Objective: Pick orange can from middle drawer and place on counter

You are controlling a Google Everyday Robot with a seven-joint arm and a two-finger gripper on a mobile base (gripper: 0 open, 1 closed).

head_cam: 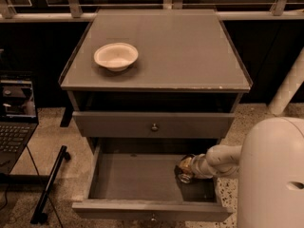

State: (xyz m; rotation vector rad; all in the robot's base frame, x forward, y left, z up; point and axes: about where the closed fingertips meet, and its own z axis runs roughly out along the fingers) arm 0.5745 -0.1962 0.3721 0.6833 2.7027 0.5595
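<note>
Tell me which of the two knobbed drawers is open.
The lower one, the middle drawer, is pulled out, with the gripper inside it at the right. The drawer above is shut.

jaws seemingly in middle drawer (135,179) | counter (190,51) right free | bowl (116,56) left

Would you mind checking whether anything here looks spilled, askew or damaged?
Nothing stands out. The white bowl sits upright on the counter, the middle drawer stands open squarely, and the gripper is at the orange can in the drawer's right part.
</note>
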